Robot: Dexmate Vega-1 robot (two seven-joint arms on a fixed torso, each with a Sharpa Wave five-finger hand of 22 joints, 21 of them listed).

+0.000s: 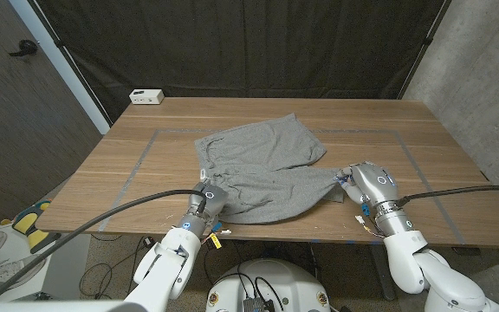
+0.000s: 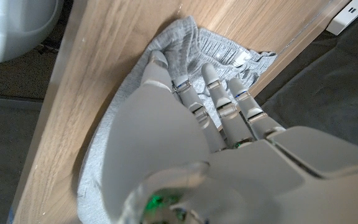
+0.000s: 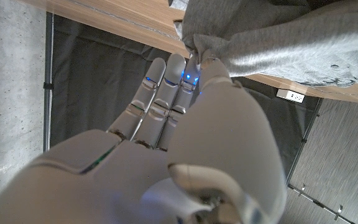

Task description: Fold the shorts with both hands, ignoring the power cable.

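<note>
Right hand (image 1: 359, 180) pinches a bunched corner of the grey shorts (image 1: 262, 169) at their right edge; wrist view confirms cloth caught at its fingertips. Left hand (image 1: 206, 201) lies on the near left end of the waistband, fingers (image 2: 219, 99) spread over fabric; grip unclear. Shorts lie rumpled mid-counter (image 1: 232, 113). Step: securing both corners. Next likely needs a firm left grasp, then lifting together.
</note>
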